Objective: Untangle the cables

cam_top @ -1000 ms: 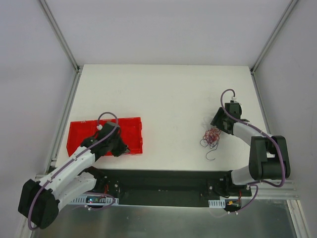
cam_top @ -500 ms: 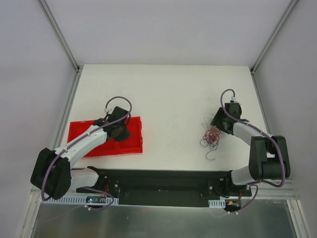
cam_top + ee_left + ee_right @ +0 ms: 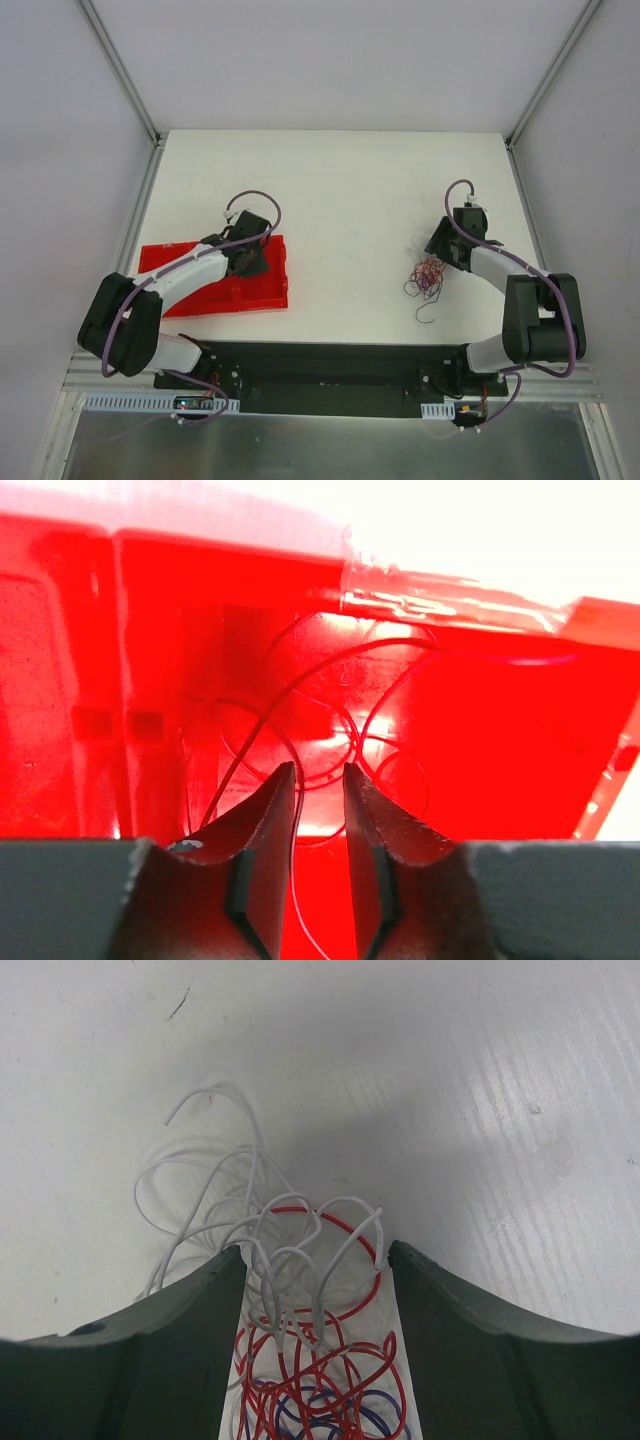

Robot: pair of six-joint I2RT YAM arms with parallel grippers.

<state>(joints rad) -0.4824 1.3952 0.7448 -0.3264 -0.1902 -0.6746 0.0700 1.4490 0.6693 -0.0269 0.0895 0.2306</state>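
Jaws of the left gripper [image 3: 318, 770] stand slightly parted above a loose red wire [image 3: 300, 680] near the red tray [image 3: 165, 265]'s right end. Right gripper [image 3: 315, 1250] jaws are spread astride the cables [image 3: 320, 1360], right of the bare mid-desk [image 3: 340, 190].

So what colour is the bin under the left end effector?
The bin is bright red, clearest from the top camera.

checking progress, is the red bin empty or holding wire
Not empty: thin red wires lie looped in the red bin under the left gripper.
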